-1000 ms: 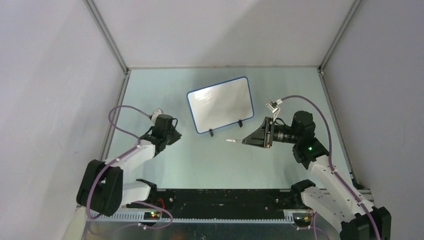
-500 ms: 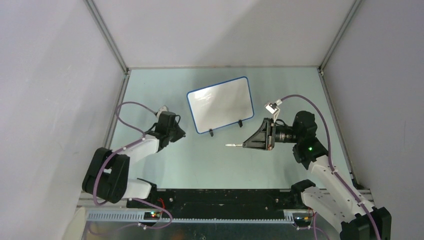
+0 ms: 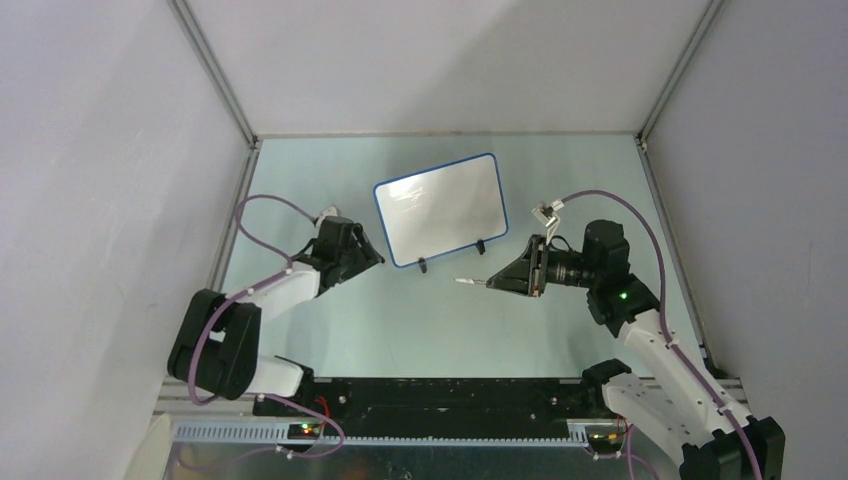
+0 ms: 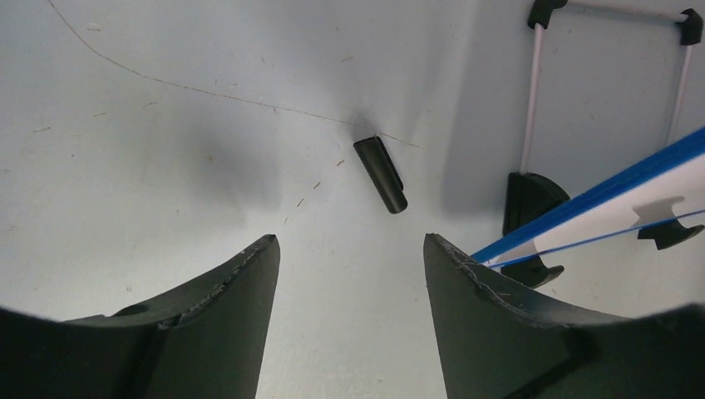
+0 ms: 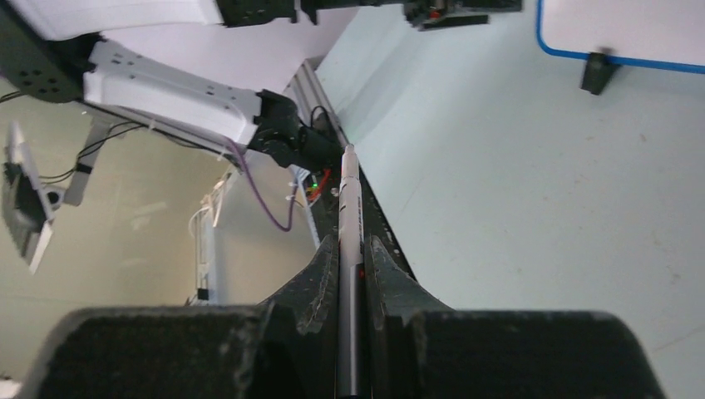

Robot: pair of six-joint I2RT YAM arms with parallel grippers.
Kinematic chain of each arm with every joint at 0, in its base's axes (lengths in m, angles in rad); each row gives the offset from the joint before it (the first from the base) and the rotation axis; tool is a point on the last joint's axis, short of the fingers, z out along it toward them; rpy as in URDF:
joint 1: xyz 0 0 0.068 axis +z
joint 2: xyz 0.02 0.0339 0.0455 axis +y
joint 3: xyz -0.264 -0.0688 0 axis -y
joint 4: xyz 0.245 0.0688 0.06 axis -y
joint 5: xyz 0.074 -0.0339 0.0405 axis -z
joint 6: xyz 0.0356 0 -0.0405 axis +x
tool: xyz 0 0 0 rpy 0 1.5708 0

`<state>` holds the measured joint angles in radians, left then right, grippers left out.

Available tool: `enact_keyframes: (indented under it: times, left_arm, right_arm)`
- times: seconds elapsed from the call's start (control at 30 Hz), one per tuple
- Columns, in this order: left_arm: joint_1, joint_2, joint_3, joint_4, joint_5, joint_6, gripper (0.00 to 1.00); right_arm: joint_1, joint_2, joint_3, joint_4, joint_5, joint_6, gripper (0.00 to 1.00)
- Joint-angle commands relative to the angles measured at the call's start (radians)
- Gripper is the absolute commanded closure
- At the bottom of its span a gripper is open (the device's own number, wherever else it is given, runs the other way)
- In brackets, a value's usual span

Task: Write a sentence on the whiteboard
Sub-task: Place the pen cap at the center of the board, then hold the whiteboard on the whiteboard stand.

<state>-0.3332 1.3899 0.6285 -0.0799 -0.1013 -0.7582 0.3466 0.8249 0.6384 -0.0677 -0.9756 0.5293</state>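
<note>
Left gripper (image 3: pixel 368 256): 1, jaws wide apart, empty, just beside whiteboard (image 3: pixel 440 208), at its near-left corner.
Right gripper (image 3: pixel 497 282): 1, clamped on marker pen (image 3: pixel 468 283), near whiteboard's right foot.
Whiteboard: 1, blue-framed, on table (image 3: pixel 400 320), between grippers.
Black clip feet (image 3: pixel 422 265): 2, along whiteboard's near edge.
Black cap (image 4: pixel 381 174): 1, loose on table, near whiteboard's foot.

From my feed I see a pale green desk (image 3: pixel 420 330) boxed in by plain grey-white walls (image 3: pixel 440 60), metal struts (image 3: pixel 213 70) at the back corners, soft even light.
</note>
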Motion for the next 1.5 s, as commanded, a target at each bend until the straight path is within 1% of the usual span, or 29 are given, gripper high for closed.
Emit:
enact_keyframes:
  times: [0.0,0.13,0.2,0.3,0.33,0.47,0.57,0.6,0.67,0.73,0.77,0.8,0.83,0.87,0.9,0.93,0.97,1.03,1.07,1.1,1.13,1.17,1.2,1.23,1.33,1.37,1.4,1.43,1.47]
  left_arm:
    - [0.005,-0.093,-0.008,0.004,-0.023,0.024,0.29]
    - [0.005,-0.2,-0.05,0.017,-0.047,0.045,0.25]
    - [0.005,-0.257,-0.078,0.02,-0.065,0.056,0.2]
    - [0.005,-0.355,-0.13,0.04,-0.081,0.072,0.02]
    - [0.005,-0.391,-0.139,0.06,-0.079,0.08,0.01]
    - [0.008,-0.477,-0.204,0.185,-0.059,0.106,0.01]
    - [0.034,-0.497,-0.271,0.354,0.026,0.121,0.01]
    - [0.054,-0.493,-0.294,0.386,0.049,0.122,0.01]
    - [0.086,-0.474,-0.316,0.474,0.148,0.13,0.01]
    - [0.108,-0.45,-0.326,0.554,0.196,0.16,0.01]
    - [0.115,-0.441,-0.333,0.627,0.227,0.21,0.01]
    - [0.123,-0.439,-0.364,0.755,0.302,0.24,0.01]
    - [0.124,-0.439,-0.387,0.818,0.325,0.287,0.01]
    - [0.13,-0.439,-0.425,0.906,0.341,0.302,0.01]
    - [0.137,-0.438,-0.43,0.915,0.346,0.318,0.01]
    - [0.155,-0.431,-0.41,0.895,0.39,0.331,0.01]
    - [0.164,-0.405,-0.389,0.876,0.424,0.366,0.01]
    - [0.189,-0.334,-0.3,0.847,0.545,0.402,0.01]
    - [0.195,-0.308,-0.279,0.855,0.566,0.405,0.01]
    - [0.206,-0.246,-0.241,0.868,0.584,0.404,0.02]
    - [0.213,-0.214,-0.222,0.895,0.623,0.39,0.02]
    - [0.232,-0.141,-0.18,0.908,0.675,0.376,0.02]
    - [0.241,-0.1,-0.162,0.954,0.705,0.339,0.02]
    - [0.26,-0.027,-0.127,0.982,0.766,0.314,0.02]
    - [0.288,0.154,-0.076,1.154,0.82,0.186,0.01]
    - [0.297,0.19,-0.044,1.182,0.857,0.164,0.06]
    - [0.301,0.253,-0.027,1.246,0.879,0.11,0.08]
    - [0.307,0.281,0.003,1.318,0.914,0.081,0.11]
    - [0.309,0.331,0.015,1.369,0.933,0.016,0.13]
  right_arm:
    - [-0.002,-0.029,0.05,-0.082,0.129,-0.081,1.0]
    - [-0.002,-0.043,0.052,-0.126,0.275,-0.118,1.0]
    - [-0.003,-0.047,0.052,-0.14,0.317,-0.131,1.0]
    - [0.001,-0.049,0.052,-0.144,0.377,-0.143,1.0]
    - [0.005,-0.047,0.052,-0.14,0.406,-0.144,1.0]
    - [0.033,-0.029,0.069,-0.107,0.502,-0.147,1.0]
    - [0.058,0.002,0.099,-0.095,0.554,-0.164,1.0]
    - [0.06,0.024,0.119,-0.095,0.555,-0.171,1.0]
    - [0.064,0.06,0.149,-0.091,0.549,-0.182,1.0]
    - [0.065,0.093,0.168,-0.08,0.539,-0.19,1.0]
    - [0.065,0.111,0.173,-0.069,0.532,-0.194,1.0]
    - [0.065,0.119,0.181,-0.063,0.528,-0.194,1.0]
    - [0.065,0.132,0.185,-0.049,0.521,-0.193,1.0]
    - [0.064,0.138,0.191,-0.043,0.516,-0.192,1.0]
    - [0.063,0.147,0.195,-0.028,0.506,-0.189,1.0]
    - [0.062,0.151,0.197,-0.022,0.503,-0.186,1.0]
    - [0.062,0.154,0.197,-0.01,0.499,-0.179,1.0]
    - [0.064,0.159,0.198,0.003,0.495,-0.172,1.0]
    - [0.065,0.162,0.198,0.007,0.492,-0.169,1.0]
    - [0.066,0.163,0.198,0.016,0.489,-0.168,1.0]
    - [0.067,0.165,0.198,0.02,0.483,-0.163,1.0]
    - [0.066,0.165,0.197,0.025,0.479,-0.161,1.0]
    - [0.066,0.161,0.197,0.026,0.474,-0.16,1.0]
    - [0.067,0.159,0.198,0.025,0.472,-0.161,1.0]
    - [0.069,0.137,0.197,0.012,0.482,-0.17,1.0]
    - [0.069,0.132,0.198,0.004,0.484,-0.171,1.0]
    - [0.069,0.124,0.198,-0.003,0.488,-0.174,1.0]
    - [0.069,0.121,0.198,-0.005,0.488,-0.175,1.0]
    - [0.069,0.114,0.198,-0.008,0.487,-0.178,1.0]
